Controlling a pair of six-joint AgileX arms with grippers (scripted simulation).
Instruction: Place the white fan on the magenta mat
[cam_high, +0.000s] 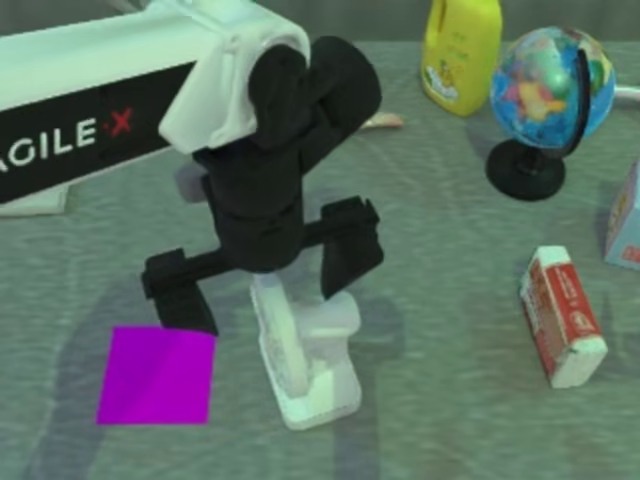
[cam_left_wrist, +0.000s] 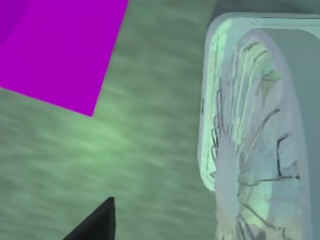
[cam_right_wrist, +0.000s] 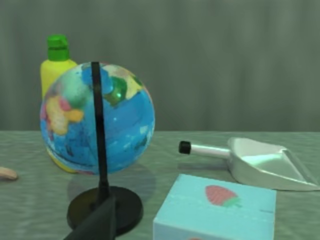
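The white fan (cam_high: 308, 360) lies on the table near the front middle, its ribbed grille (cam_left_wrist: 255, 140) on the right of the left wrist view. To its left lies the flat magenta mat (cam_high: 157, 376), apart from the fan, also seen as the mat (cam_left_wrist: 55, 45) in the left wrist view. My left gripper (cam_high: 265, 290) hangs open over the fan's far end, one finger towards the mat and the other on the fan's right side; nothing is held. One dark fingertip (cam_left_wrist: 97, 225) shows in its wrist view. My right arm is outside the top view; one finger (cam_right_wrist: 97, 222) shows.
At the back right stand a yellow bottle (cam_high: 462, 50) and a globe (cam_high: 550, 85) on a black stand. A red-and-white box (cam_high: 563, 315) lies right of the fan. A light blue strawberry box (cam_right_wrist: 215, 210) and a silver scoop (cam_right_wrist: 260, 162) sit at the far right.
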